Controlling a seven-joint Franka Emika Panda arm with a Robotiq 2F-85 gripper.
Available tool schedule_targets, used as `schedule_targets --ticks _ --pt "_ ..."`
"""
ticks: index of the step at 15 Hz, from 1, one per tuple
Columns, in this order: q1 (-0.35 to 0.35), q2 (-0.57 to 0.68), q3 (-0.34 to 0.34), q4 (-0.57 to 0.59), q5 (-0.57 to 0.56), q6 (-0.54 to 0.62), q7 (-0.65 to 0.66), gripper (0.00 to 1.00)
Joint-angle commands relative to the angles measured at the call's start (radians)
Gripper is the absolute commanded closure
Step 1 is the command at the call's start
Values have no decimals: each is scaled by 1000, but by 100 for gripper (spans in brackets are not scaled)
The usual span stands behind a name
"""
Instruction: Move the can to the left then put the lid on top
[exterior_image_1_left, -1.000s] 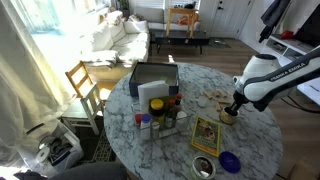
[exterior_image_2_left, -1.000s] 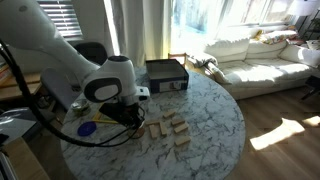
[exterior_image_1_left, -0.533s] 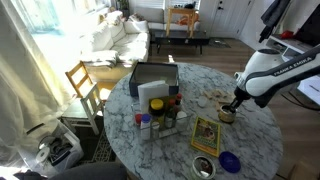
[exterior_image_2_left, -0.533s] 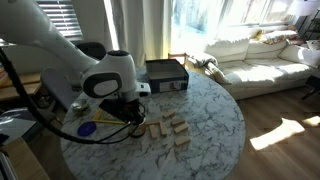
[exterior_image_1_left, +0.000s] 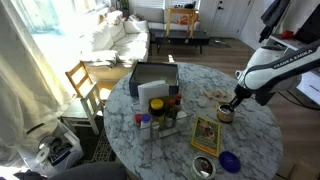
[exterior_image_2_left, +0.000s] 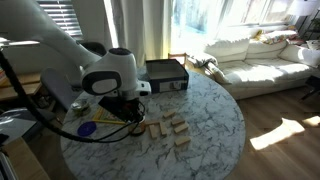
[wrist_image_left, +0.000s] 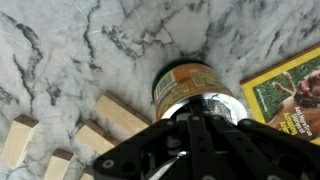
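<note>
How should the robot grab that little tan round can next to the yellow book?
Come straight down from above and pinch the rim of the small tan round tin can. It stands upright, is short, and seems open on top, so its rim is free to reach. The yellow book and the pale wooden blocks crowd its sides.

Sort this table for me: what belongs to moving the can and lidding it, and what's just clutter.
Job: can; gripper, shut, right by it. I cannot make out the green lid in these views.
Clutter: wooden blocks; yellow book; blue-purple disc; silvery tin; black box.
</note>
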Motion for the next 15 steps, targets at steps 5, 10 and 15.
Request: schedule_targets --ticks 5,10,15 --pt "-18 -39 4 -27 4 122 -75 100" --pt "-27 -24 12 -28 11 132 -107 100" --pt "-15 -30 -18 -36 -64 127 -30 100"
